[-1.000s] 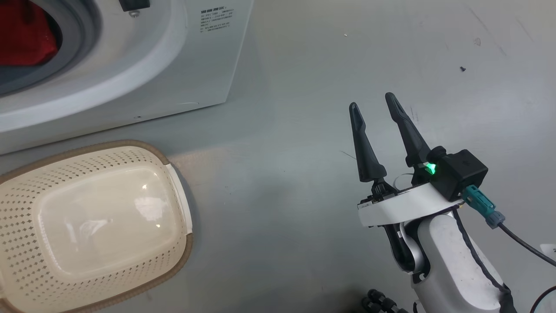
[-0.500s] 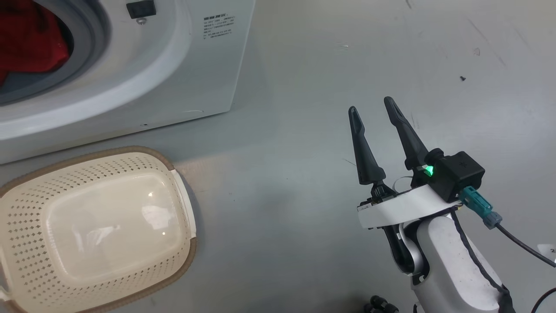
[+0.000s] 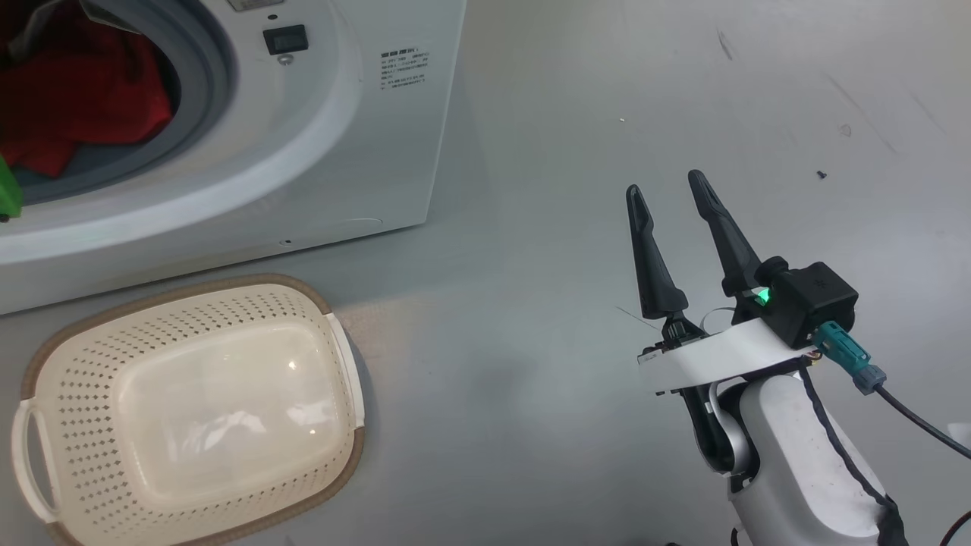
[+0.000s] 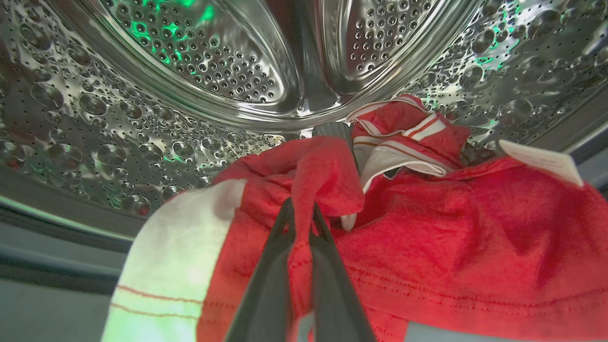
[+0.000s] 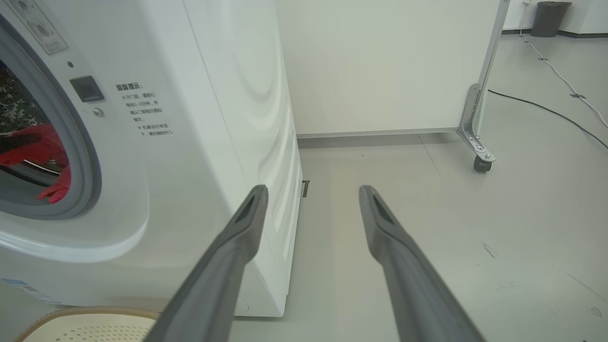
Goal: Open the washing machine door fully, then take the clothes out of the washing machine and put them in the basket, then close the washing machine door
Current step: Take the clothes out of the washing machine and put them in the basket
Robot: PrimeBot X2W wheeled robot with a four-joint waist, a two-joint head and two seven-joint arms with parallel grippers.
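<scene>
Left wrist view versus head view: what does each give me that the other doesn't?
Left wrist view: the left gripper shut on a fold of the clothes, inside the steel drum. Head view: the empty basket on the floor before the machine, and the right gripper open above the floor. Both: the red clothes lying inside the machine.
</scene>
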